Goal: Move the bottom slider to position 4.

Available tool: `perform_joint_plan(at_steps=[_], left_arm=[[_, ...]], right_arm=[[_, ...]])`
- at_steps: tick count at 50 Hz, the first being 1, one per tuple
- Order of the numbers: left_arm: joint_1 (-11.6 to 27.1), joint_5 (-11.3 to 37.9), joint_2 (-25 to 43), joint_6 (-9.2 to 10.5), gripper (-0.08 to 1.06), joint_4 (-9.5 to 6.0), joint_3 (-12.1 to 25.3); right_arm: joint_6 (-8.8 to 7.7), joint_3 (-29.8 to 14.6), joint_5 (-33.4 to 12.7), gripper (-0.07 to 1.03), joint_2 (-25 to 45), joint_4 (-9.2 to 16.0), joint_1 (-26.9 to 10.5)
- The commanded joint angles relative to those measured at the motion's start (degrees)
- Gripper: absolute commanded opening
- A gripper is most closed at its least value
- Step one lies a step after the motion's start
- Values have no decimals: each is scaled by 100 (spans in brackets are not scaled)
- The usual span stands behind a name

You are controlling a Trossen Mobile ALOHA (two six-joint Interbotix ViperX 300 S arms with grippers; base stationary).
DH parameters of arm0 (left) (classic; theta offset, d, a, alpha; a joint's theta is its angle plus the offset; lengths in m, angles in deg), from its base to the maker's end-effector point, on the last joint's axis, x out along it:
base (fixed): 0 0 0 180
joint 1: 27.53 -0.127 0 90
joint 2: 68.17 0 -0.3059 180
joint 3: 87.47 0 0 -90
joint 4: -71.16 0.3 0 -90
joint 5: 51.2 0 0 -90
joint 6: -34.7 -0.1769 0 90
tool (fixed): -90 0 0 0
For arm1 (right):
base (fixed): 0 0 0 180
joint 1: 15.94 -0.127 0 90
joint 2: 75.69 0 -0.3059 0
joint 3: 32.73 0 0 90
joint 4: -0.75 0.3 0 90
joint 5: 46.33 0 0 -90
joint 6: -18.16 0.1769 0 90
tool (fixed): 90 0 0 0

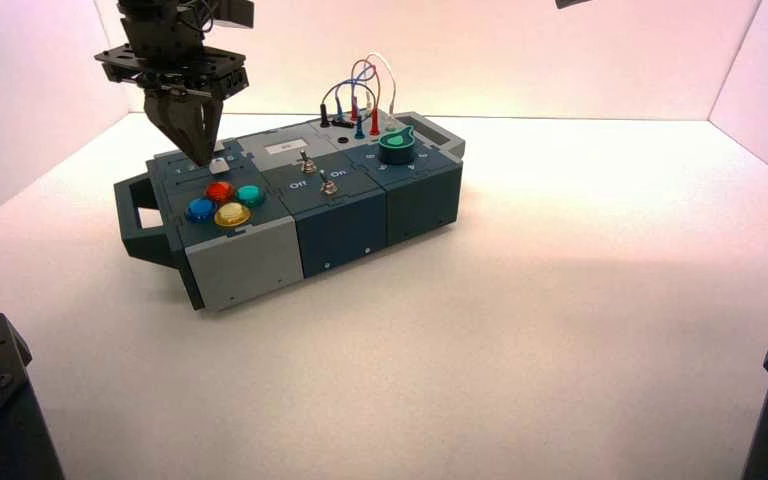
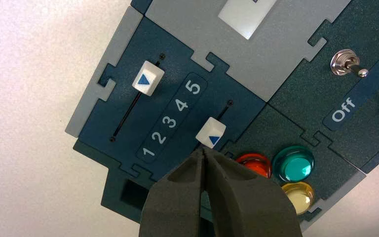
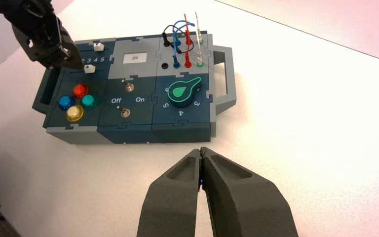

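Note:
The bottom slider [image 2: 210,132] is a small white knob with a blue triangle, on the track next to the coloured buttons. In the left wrist view it stands about level with numerals 3 and 4 of the printed row; position 4 [image 2: 181,104] lies beside its track. My left gripper [image 2: 203,150] is shut, its tips right against the knob's low-number side. From above, the left gripper [image 1: 203,158] points down at the box's left end, beside the bottom slider [image 1: 219,165]. My right gripper [image 3: 201,150] is shut and hangs over the table in front of the box.
The twin white slider [image 2: 148,78] sits near the high end of its track. Red [image 2: 249,163], teal [image 2: 293,163] and yellow [image 2: 297,195] buttons crowd the left gripper. Toggle switches [image 2: 346,63], a green knob [image 1: 397,146] and looped wires [image 1: 360,85] lie further right.

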Motion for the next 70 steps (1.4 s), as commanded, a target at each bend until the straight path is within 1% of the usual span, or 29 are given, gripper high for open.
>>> perform_joint_plan(at_steps=[1, 30, 43, 48, 52, 60, 65, 70], left_arm=[[44, -18, -62, -35, -3, 0, 105], [88, 0, 26, -53, -3, 0, 202], [88, 35, 26, -62, -3, 0, 193], [97, 105, 0, -70, -3, -9, 114], [105, 105, -141, -62, -3, -9, -18], [105, 44, -686, -62, -3, -9, -290], [105, 62, -958, -44, -3, -9, -308], [105, 123, -1257, 0, -3, -18, -237]], right_arm=[[-9, -185, 35, -2, -9, 0, 0], [-9, -185, 35, -2, -9, 0, 9], [-9, -193, 35, -2, -9, -9, 9], [0, -185, 35, -2, -9, 0, 9], [-9, -193, 35, -2, -9, -9, 9], [-9, -193, 35, -2, -9, -9, 88], [-9, -202, 44, -2, -9, -9, 97], [-9, -202, 44, -2, -9, 0, 97]])
